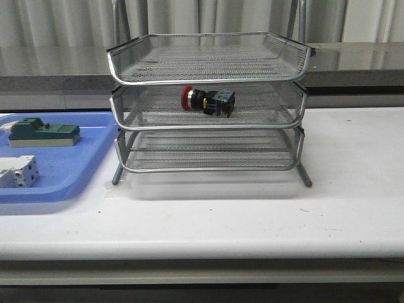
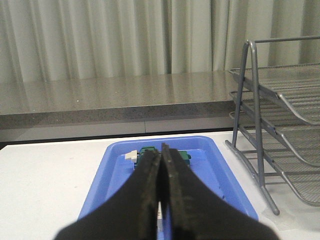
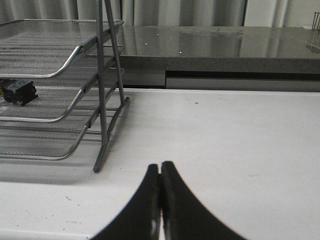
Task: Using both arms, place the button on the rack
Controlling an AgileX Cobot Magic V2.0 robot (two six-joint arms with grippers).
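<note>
The button (image 1: 208, 100), with a red head and a black-and-blue body, lies on its side in the middle tray of the silver wire rack (image 1: 208, 76). Its black body also shows in the right wrist view (image 3: 18, 91), inside the rack (image 3: 75, 55). No arm shows in the front view. My left gripper (image 2: 160, 150) is shut and empty above the blue tray (image 2: 115, 170), left of the rack (image 2: 280, 125). My right gripper (image 3: 160, 166) is shut and empty over the white table, right of the rack.
The blue plastic tray (image 1: 95, 158) stands left of the rack and holds a green block (image 1: 44, 132) and a white terminal block (image 1: 19, 172). A grey ledge (image 1: 353, 60) and curtains run behind the white table (image 1: 252, 214).
</note>
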